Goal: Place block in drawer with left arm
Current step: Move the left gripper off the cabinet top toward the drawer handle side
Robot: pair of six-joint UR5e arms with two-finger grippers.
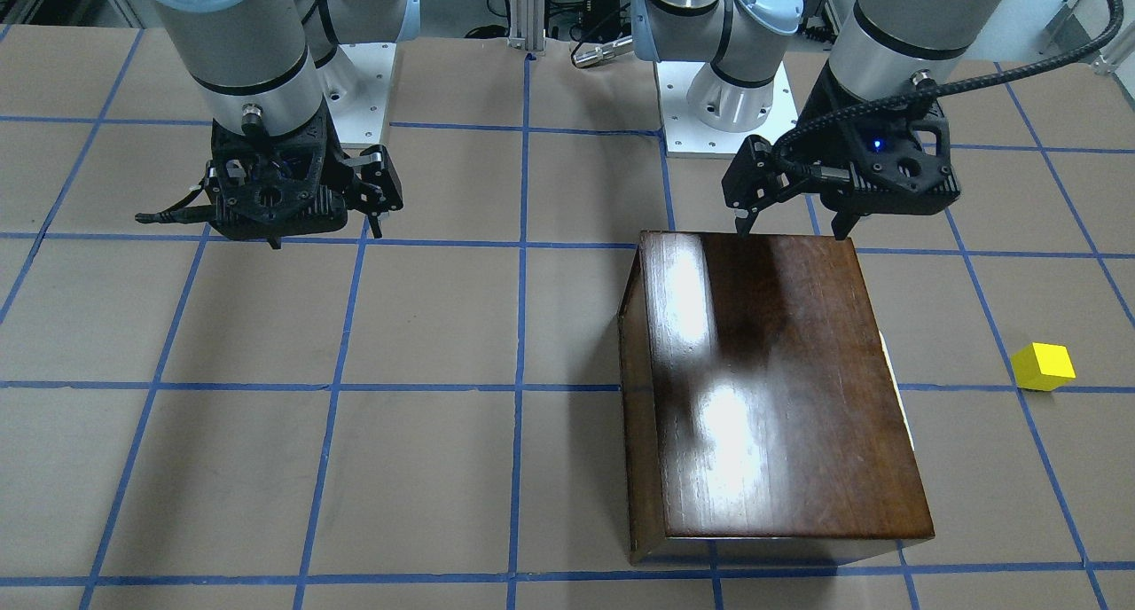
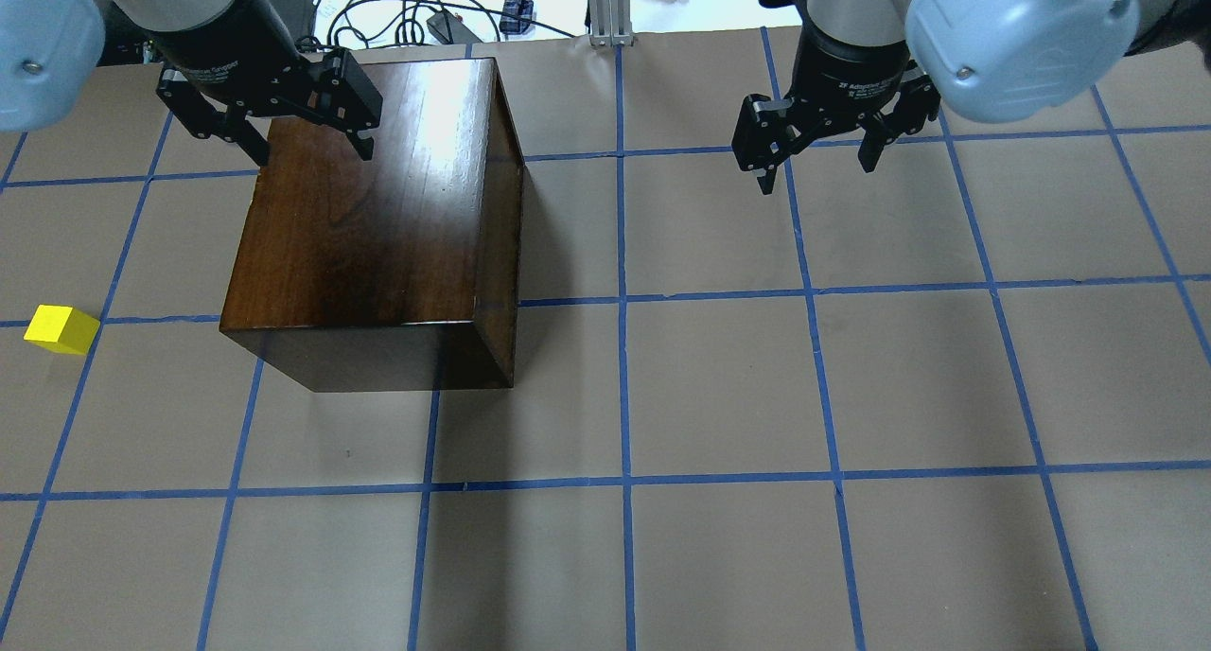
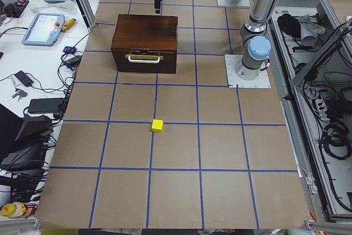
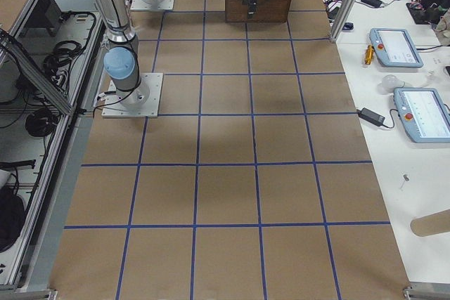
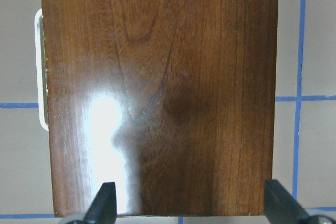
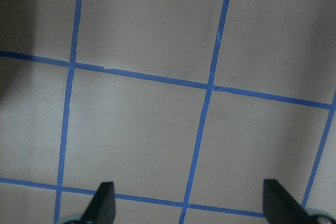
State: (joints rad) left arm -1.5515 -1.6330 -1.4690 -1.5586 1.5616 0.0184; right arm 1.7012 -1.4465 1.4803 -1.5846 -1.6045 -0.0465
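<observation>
The block (image 2: 61, 329) sits alone on the table (image 2: 719, 386) toward its left end, well apart from the wooden box (image 2: 378, 225); the drawer (image 3: 144, 63) is shut, its handled front facing that same end, so the block lies on the side where the tray would slide out. The left gripper (image 2: 307, 145) hangs spread wide and empty over the box's robot-side edge, likely staged to open the drawer first; the right gripper (image 2: 816, 173), also wide and empty, hovers toward the right end, out of the way.
</observation>
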